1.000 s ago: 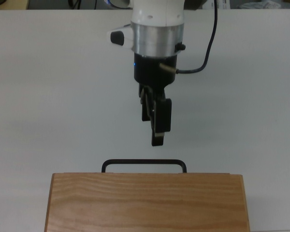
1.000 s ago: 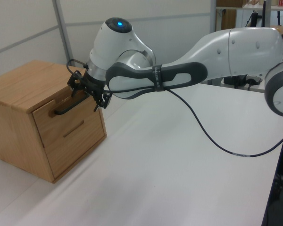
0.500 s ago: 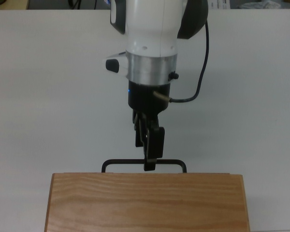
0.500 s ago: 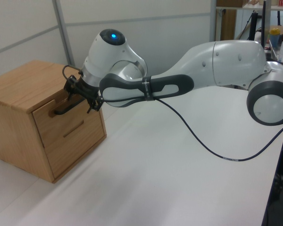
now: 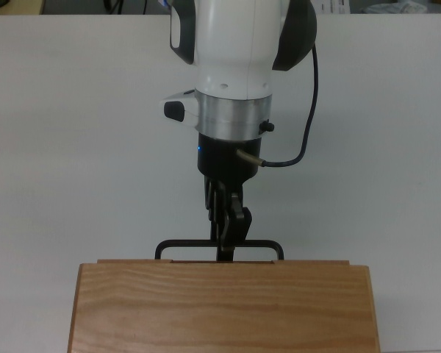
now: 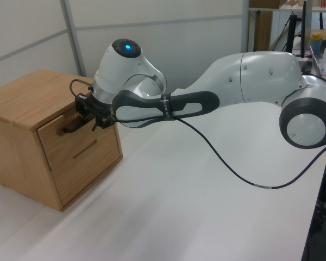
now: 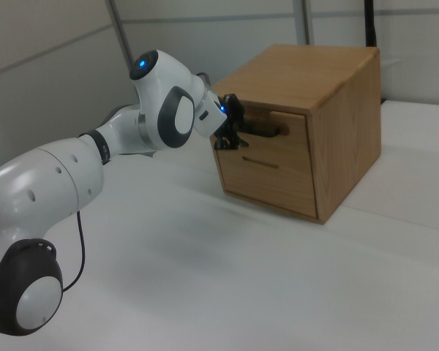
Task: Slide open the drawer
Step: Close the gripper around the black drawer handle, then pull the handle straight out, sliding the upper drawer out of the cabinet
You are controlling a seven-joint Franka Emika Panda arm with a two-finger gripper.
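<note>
1. The gripper (image 5: 227,246) has come forward from clear of the cabinet (image 5: 224,307) to the handle (image 5: 264,245); its tips now straddle the bar near its middle
2. The fingers are still closing on the bar
3. The drawer (image 6: 60,133) is the cabinet's upper one, seemingly a sliver out in the top view
4. Grasp not made yet; pulling straight back comes once it is
</note>
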